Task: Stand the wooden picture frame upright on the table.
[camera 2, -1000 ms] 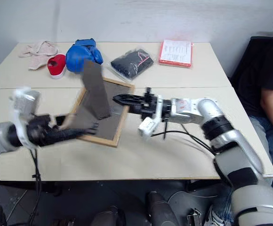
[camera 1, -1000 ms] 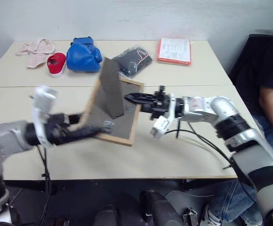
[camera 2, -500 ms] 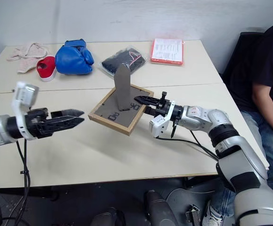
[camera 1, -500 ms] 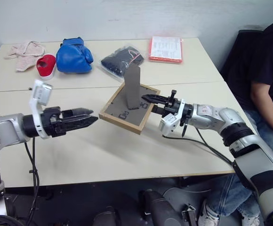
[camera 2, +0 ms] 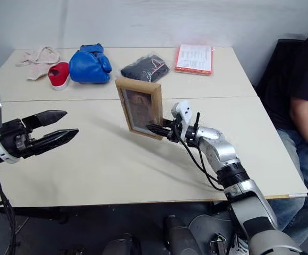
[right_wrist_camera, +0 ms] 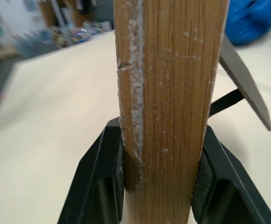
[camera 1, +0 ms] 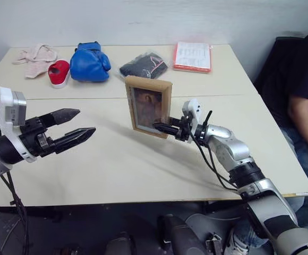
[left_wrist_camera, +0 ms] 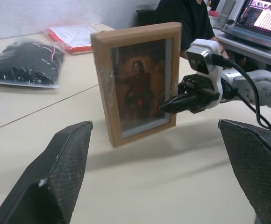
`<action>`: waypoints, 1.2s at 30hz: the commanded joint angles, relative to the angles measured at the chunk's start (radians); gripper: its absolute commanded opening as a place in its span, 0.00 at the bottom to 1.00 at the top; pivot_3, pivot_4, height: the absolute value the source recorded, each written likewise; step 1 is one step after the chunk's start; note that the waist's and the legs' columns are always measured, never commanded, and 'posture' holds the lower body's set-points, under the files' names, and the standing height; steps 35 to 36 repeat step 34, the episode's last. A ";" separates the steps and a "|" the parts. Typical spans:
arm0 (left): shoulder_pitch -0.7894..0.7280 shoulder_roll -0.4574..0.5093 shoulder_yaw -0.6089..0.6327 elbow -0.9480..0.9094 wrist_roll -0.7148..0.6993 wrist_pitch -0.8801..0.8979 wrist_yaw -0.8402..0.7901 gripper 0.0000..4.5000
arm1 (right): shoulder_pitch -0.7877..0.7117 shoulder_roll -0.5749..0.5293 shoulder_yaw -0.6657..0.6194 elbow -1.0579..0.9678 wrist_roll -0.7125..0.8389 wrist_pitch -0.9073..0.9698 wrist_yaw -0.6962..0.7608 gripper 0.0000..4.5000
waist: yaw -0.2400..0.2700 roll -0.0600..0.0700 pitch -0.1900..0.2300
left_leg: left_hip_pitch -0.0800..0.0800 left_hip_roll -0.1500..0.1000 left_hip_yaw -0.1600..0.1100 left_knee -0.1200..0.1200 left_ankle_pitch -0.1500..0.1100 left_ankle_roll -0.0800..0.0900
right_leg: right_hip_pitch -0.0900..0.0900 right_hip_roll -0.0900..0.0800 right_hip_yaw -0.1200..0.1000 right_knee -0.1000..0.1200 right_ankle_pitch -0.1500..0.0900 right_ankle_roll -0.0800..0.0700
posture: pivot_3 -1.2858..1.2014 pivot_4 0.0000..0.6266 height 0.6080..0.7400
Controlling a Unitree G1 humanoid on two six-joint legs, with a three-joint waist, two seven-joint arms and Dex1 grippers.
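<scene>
- The table (camera 1: 117, 175) is a pale top in two long sections with a seam between them; the glove (camera 1: 90, 62), red shoe (camera 1: 58, 71), black packet (camera 1: 144, 66) and orange-edged packet (camera 1: 193, 56) lie along its far section, well apart from the work.
- The frame (camera 1: 148, 105) is near the middle of the near section, just past the seam, its long axis upright and its picture side facing the robot.
- In the right wrist view the grey easel stand (right_wrist_camera: 244, 88) folds out behind it. Whether the bottom edge fully rests on the table I cannot tell.
- The right gripper (camera 1: 163, 128) is clamped on the frame's lower right edge, one finger on each face; it reaches in level from the frame's right.
- The left gripper (camera 1: 71, 125) hangs well to the frame's left, fingers spread wide and empty, pointing toward it.
- So the right arm is the one at the frame. My judgement: what remains is to let go without tipping it.
</scene>
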 commanded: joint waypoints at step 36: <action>-0.113 0.094 -0.156 0.099 0.040 -0.135 -0.141 1.00 | 0.174 -0.561 -0.354 -0.515 0.079 0.443 0.400 0.99 | 0.027 0.000 0.000 | 0.000 -0.001 0.001 -0.001 -0.005 0.008 | 0.002 0.001 0.001 -0.004 0.001 0.001 | 0.52 0.24 1.00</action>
